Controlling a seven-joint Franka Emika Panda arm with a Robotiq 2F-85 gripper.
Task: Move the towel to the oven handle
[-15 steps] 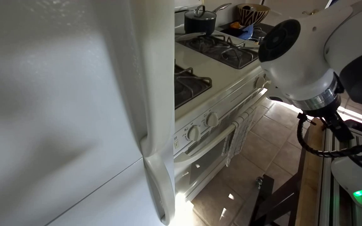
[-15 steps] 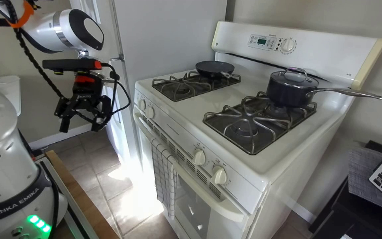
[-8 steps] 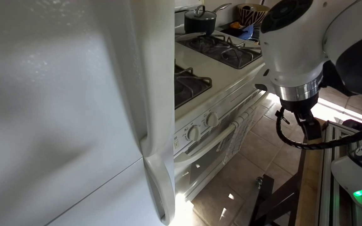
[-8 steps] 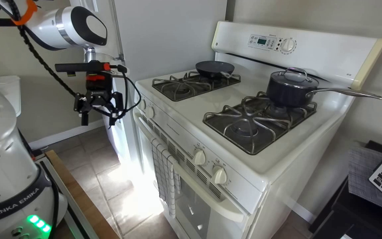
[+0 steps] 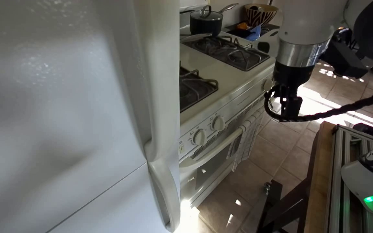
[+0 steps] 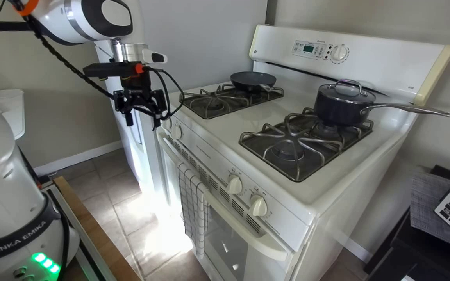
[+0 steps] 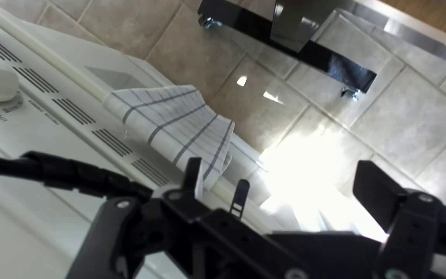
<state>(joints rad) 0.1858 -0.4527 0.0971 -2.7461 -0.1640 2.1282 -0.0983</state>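
Note:
The towel (image 5: pixel 246 139), pale with dark check lines, hangs draped over the white oven handle (image 5: pixel 215 150). In an exterior view the towel (image 6: pixel 193 203) hangs near the far half of the handle (image 6: pixel 240 226). My gripper (image 6: pixel 143 121) is open and empty, pointing down, above and to the side of the towel near the stove's front corner. It also shows in an exterior view (image 5: pixel 291 108), where a cable partly covers it. In the wrist view the gripper's fingers (image 7: pixel 279 172) are wide apart, and the towel (image 7: pixel 176 124) lies beyond the left finger, apart from it.
The white stove (image 6: pixel 225 134) carries a lidded pot (image 6: pixel 344 103) and a frying pan (image 6: pixel 253 81). The fridge (image 5: pixel 76 113) stands beside the stove. A black cable (image 6: pixel 72 68) loops from the arm to the gripper. A dark stand foot (image 7: pixel 323 58) is on the floor.
The gripper has moved up and towards the stove and turned to point straighter down. It has stayed open. The towel's hanging edge has swayed slightly; it remains on the handle.

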